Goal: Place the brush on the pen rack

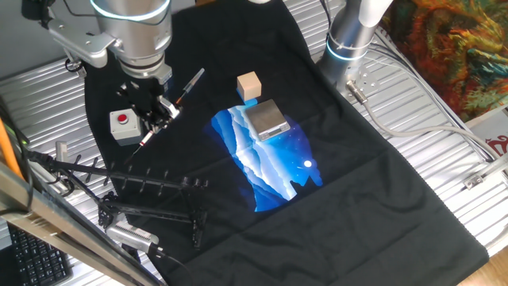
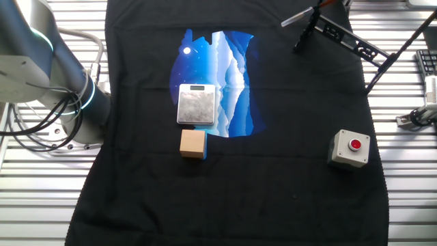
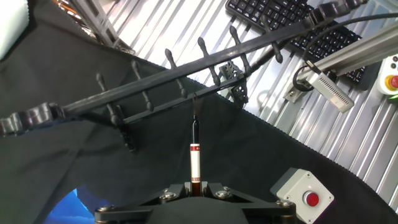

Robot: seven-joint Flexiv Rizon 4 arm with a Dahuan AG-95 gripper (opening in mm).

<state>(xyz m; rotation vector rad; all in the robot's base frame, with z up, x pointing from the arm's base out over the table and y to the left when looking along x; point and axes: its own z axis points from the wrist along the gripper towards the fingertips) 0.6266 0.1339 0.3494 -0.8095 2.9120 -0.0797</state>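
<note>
- While the gripper (image 3: 194,188) has its jaws clamped on the brush (image 3: 194,155), keep that squeeze steady; the brush hangs in the air over the black cloth (image 1: 357,183), near the cloth's left edge in one fixed view.
- Beside it sits the grey button box (image 3: 303,194); steer clear of it.
- Farther on, at the cloth's edge, stands the pen rack (image 3: 186,84); line the shaft up across two pegs before you lower.

Matt black cloth (image 1: 373,183); ribbed metal table (image 1: 444,151); seemingly wooden block (image 1: 249,85).
</note>
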